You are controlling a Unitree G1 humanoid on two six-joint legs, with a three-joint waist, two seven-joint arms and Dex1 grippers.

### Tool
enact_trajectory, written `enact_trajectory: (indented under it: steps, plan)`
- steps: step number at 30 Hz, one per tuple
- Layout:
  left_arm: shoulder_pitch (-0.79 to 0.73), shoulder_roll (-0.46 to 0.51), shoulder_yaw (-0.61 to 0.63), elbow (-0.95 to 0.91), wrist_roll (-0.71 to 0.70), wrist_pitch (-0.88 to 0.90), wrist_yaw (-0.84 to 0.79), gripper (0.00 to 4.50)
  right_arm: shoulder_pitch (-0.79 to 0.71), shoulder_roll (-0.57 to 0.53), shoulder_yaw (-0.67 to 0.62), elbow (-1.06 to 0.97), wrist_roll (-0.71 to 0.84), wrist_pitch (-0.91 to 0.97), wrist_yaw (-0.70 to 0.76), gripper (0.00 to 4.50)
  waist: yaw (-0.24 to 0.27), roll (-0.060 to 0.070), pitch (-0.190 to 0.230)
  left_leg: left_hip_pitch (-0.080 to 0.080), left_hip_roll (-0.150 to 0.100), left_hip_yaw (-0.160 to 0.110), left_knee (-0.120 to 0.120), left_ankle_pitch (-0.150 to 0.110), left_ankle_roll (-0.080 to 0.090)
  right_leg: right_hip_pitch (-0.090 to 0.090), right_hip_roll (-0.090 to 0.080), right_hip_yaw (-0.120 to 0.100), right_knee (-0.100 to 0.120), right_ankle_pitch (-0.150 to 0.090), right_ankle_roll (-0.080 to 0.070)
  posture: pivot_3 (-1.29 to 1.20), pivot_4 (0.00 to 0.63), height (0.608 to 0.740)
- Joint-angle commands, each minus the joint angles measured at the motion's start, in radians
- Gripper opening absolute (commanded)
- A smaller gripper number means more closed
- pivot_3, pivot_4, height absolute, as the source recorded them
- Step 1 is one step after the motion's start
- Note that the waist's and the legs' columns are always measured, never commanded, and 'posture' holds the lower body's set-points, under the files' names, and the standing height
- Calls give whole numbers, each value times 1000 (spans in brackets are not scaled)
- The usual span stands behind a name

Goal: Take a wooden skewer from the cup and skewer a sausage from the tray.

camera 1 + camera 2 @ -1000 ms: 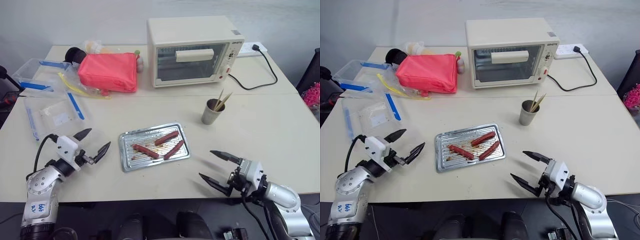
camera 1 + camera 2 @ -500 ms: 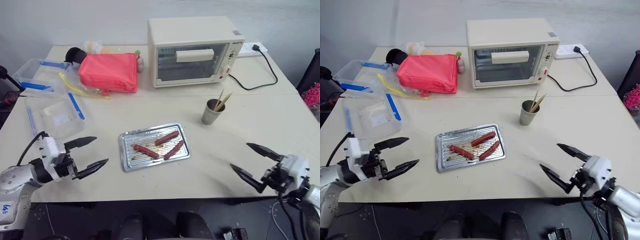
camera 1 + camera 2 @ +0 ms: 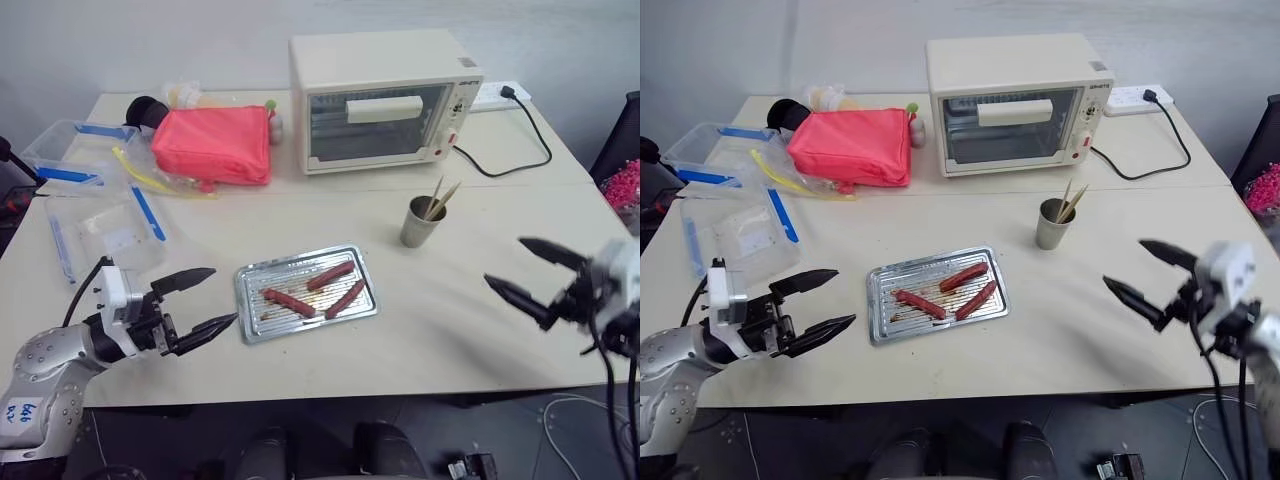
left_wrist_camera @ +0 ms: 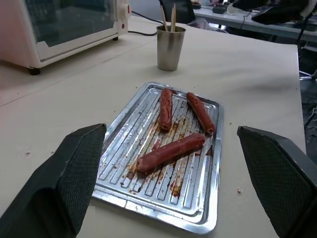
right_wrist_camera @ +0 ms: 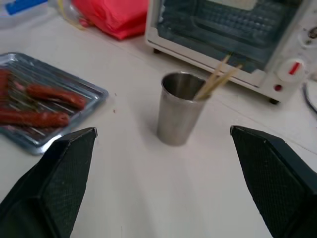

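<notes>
- The tray [image 3: 306,293] lies mid-tabletop [image 3: 470,330] with three sausages [image 3: 333,275] on its ribbed bottom.
- The cup [image 3: 419,221], holding wooden skewers [image 3: 441,198], stands to the tray's right, before the toaster oven [image 3: 382,100].
- Left claw [image 3: 205,298], spread and empty, hovers beside the tray's left edge.
- Right claw [image 3: 520,270], likewise spread and empty, hovers right of the cup.

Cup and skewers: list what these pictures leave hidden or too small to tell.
- Skewers: lower ends hidden inside the cup in every view; their count is unclear, too thin in the head views.
- Toaster oven: cut off by the right wrist view's edge, so its top is unseen there.
- Tray: ribbed floor partly covered by three sausages.
</notes>
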Motion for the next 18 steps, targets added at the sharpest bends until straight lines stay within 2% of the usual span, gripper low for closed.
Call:
enact_trajectory:
  steps: [1, 3, 8, 18]
  plan:
    - [-16, -5, -8, -22, 20, -15, 12, 4500, -155, -44, 90, 108, -24, 147, 19, 4486, 1, 0, 0, 0, 0, 0, 0, 0, 0, -1, 0, 0, 0, 0, 0, 0, 150, 740]
    - [-17, -11, -14, -23, 27, -20, 18, 4500, -269, -32, 143, 203, -60, 190, 17, 4486, 1, 0, 0, -1, 0, 0, 0, 0, 0, 0, 0, -2, 0, 0, 0, 0, 150, 740]
    - [-9, -24, -16, -42, 37, -26, 33, 4500, -509, 22, 242, 468, -203, 150, 13, 4486, -1, 0, 0, -4, -2, 3, 2, 1, 2, -2, 2, -3, 2, 0, 0, 0, 150, 740]
    - [-2, -30, -11, -56, 38, -28, 51, 4500, -765, 132, 308, 798, -335, 23, 172, 4486, -7, 0, 0, -5, -1, 3, 4, 1, 2, -2, 3, -3, 4, 0, 1, 0, 150, 740]
